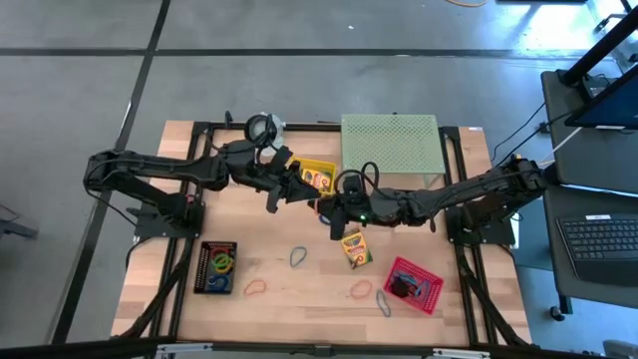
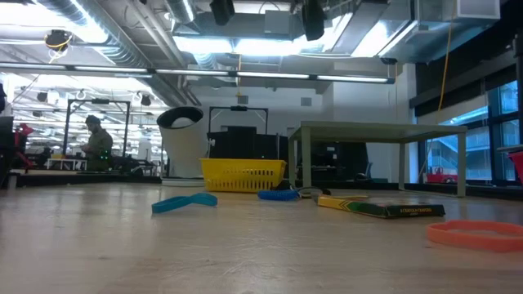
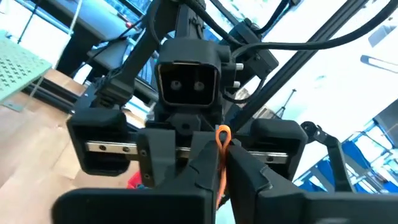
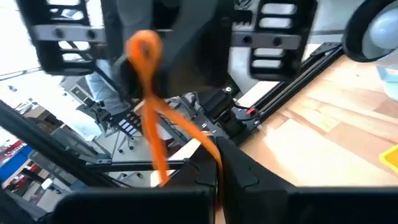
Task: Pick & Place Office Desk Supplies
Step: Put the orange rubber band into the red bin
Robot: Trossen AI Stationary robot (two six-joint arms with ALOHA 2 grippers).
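An orange rubber band (image 4: pixel 149 99) is showing bright against the black fingers (image 4: pixel 242 180). On the pale wood table (image 1: pixel 289 299), a yellow-and-green crayon box (image 1: pixel 354 248) is lying at five o'clock of a yellow basket (image 1: pixel 317 175); a red basket (image 1: pixel 413 284) and pale green perforated stand (image 1: pixel 390 143) are showing too.

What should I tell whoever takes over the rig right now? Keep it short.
Left tool and right tool: both shut on one orange rubber band, mid-air over the middle of the table.
Done: some bands in the black tray; the yellow basket seems to hold a crayon box.
Left: another crayon box and loose bands on the table.
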